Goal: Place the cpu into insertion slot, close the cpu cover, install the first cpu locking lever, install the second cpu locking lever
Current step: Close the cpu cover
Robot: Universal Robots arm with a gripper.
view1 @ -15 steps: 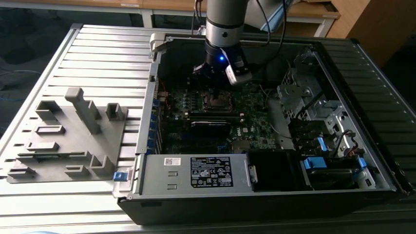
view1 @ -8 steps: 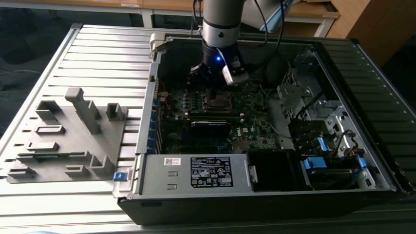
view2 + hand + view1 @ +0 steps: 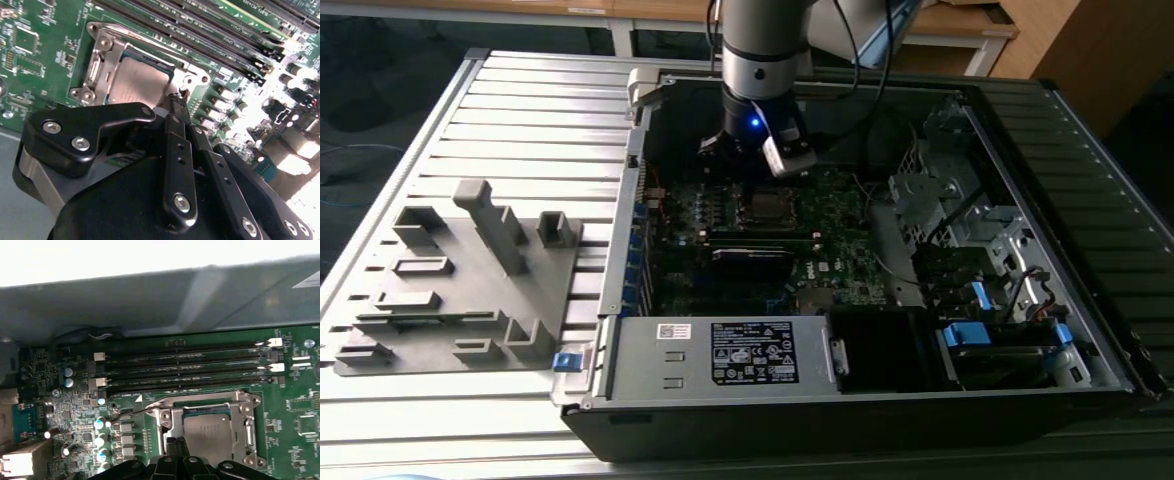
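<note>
I see fingers (image 3: 175, 130) together, tips just beside the cpu (image 3: 137, 82), w/ cpu cover (image 3: 97, 62) framing it, upper-centre in exterior view.

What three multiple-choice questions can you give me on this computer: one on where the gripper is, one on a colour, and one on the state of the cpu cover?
1. Where is the gripper?
A. Over the grey tray outside the case
B. At the edge of the cpu socket
C. Over the power supply

2. What colour is the motherboard?
A. Green
B. Red
C. White

3. How does the cpu cover stand?
A. Raised upright
B. Taken off
C. Lying flat around the cpu

Answers:
1 B: its tips sit beside the socket in both wrist views.
2 A: the board is green.
3 C: the frame lies flat around the chip.
</note>
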